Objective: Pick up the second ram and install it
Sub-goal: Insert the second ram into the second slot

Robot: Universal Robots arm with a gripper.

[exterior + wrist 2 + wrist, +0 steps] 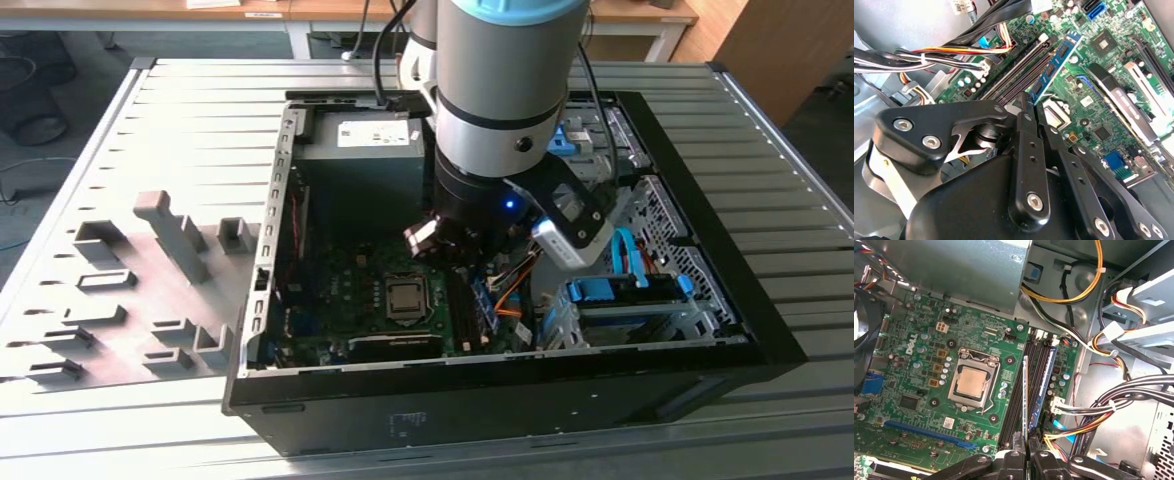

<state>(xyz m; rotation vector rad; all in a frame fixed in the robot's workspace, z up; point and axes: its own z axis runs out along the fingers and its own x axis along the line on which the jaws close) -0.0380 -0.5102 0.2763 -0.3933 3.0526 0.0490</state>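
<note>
Claw (1027, 454), black, two-fingered, nearest the lens in both wrist views: fingers (1026, 150) drawn together and clamped on the second ram (1025, 400), a thin dark stick seen edge-on and standing out from the fingertips. Position of the stick: over the bank of black memory slots (1035, 365), just beside an installed blue memory stick (1047, 382), on that stick's CPU-socket side; whether its lower edge touches a slot cannot be told. CPU socket (973, 382): metal-framed, copper-toned square at its centre, mid-board on the green motherboard (914, 340). Power supply (954, 270): grey metal box along one board edge. Cable bundles (1114, 410): black, yellow, orange and white, tied, running beside the slots. Computer case (467, 425): black, open, lying flat on the tabletop (200, 110) of ribbed grey metal. Robot arm (501, 90): grey with a blue ring, reaching down into the case. Grey slotted holder block (147, 270): on the tabletop at the exterior view's left, apart from the case.
</note>
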